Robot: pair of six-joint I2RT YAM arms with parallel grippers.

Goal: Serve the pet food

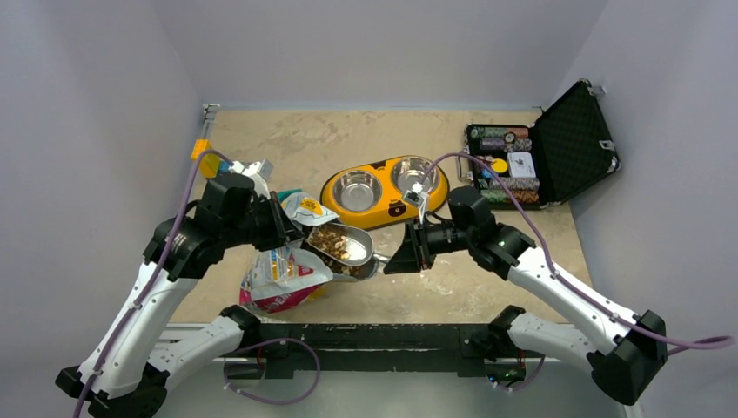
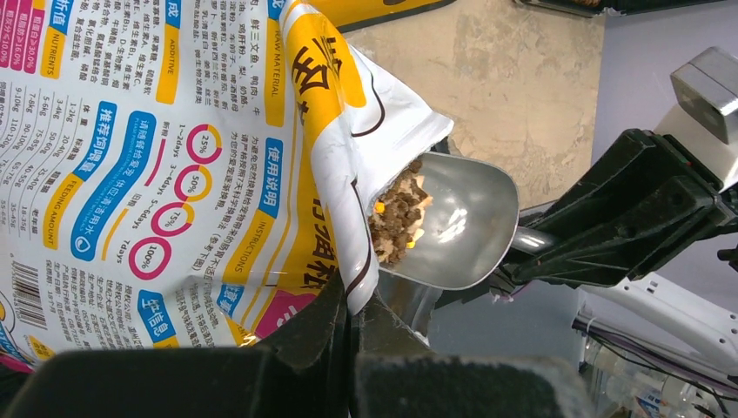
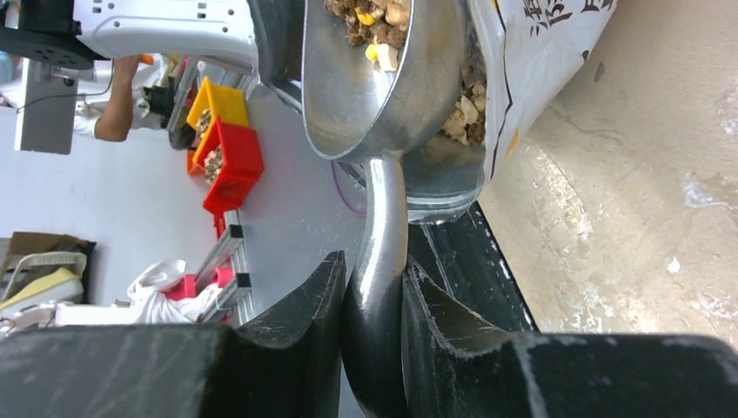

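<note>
Scoop (image 2: 452,228) of pet food (image 2: 396,218) at bag (image 2: 174,174) lip — right tool (image 3: 374,279) grips handle (image 3: 385,205).

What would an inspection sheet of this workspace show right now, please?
Surface: mottled beige table.
Job's things: bag tilted; scoop at its mouth, holding kibble; feeder with both bowls empty.
Clutter: open case of chips, far right.
Grippers: left gripper shut on bag's edge; right gripper shut on scoop's handle.
Cables: purple cable along each arm; a loop at the near edge.
Surroundings: grey walls; red and yellow bins beyond the table.
</note>
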